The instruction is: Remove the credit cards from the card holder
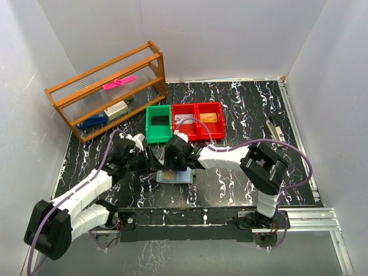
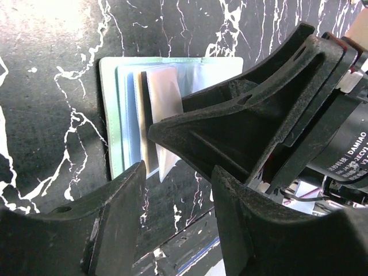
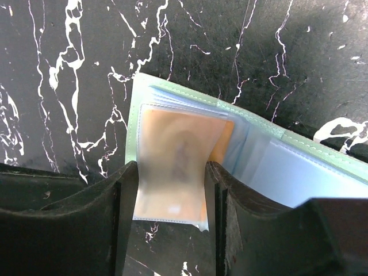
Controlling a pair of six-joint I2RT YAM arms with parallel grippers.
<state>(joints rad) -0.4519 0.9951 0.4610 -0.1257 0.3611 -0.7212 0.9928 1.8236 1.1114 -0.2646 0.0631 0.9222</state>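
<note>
Card holder: lies open on table, front centre, pockets upward for access.
Right gripper: about half-wide, parted at the lower end of frosted sleeve, tan credit card inside. Likely placed to draw it out.
Left gripper: parted, empty, just beside the holder's edge, probably to steady it.

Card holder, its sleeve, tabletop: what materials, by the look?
Card holder: probably vinyl or faux leather, matte pale green-blue, stitched edge. Inner sleeve: frosted flexible plastic; tan shows through blurred. Tabletop: glossy black marble-look, white veins; likely laminate or film.
</note>
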